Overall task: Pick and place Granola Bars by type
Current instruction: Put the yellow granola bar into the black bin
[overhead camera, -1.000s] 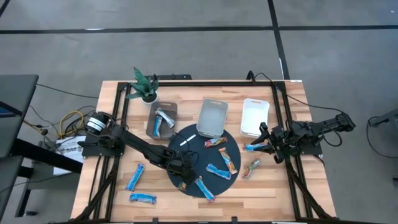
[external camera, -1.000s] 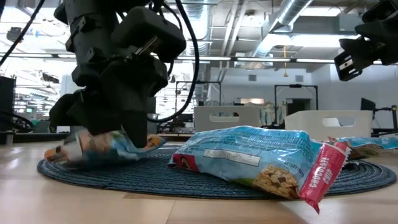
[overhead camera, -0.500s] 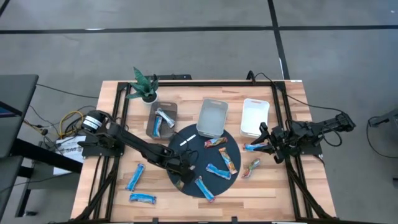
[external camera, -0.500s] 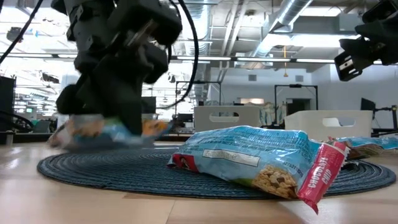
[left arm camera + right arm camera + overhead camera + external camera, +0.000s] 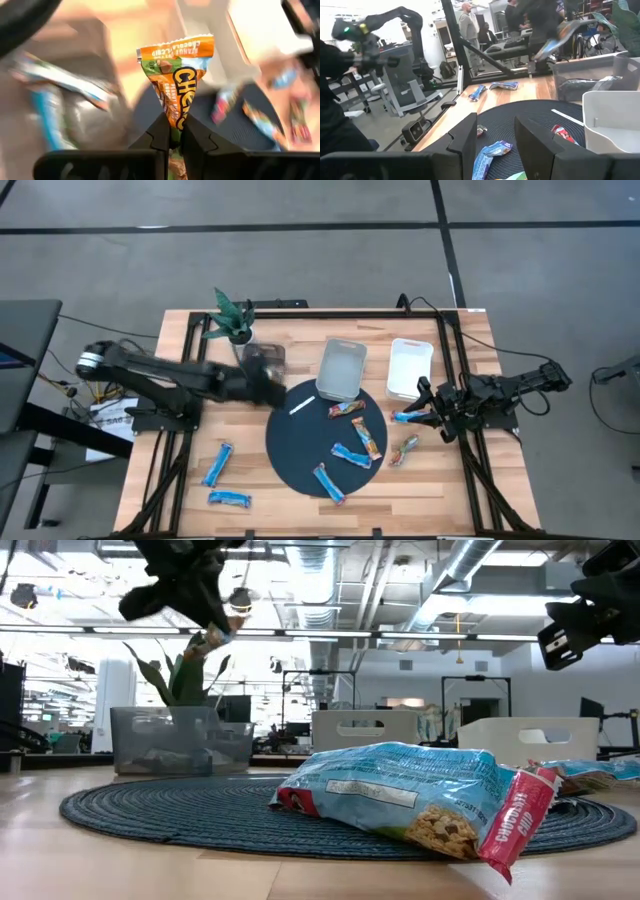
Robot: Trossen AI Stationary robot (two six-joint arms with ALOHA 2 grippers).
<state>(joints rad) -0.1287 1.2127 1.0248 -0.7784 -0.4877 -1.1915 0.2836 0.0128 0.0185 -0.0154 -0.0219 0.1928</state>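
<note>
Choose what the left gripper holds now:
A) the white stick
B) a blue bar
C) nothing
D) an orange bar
D: in the left wrist view the left gripper is shut on an orange bar that stands up between its fingers.

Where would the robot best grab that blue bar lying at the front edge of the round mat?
Across the middle of the blue bar, pinching its two long edges, probably coming straight down: it lies flat and slanted, with bare mat along both sides.
</note>
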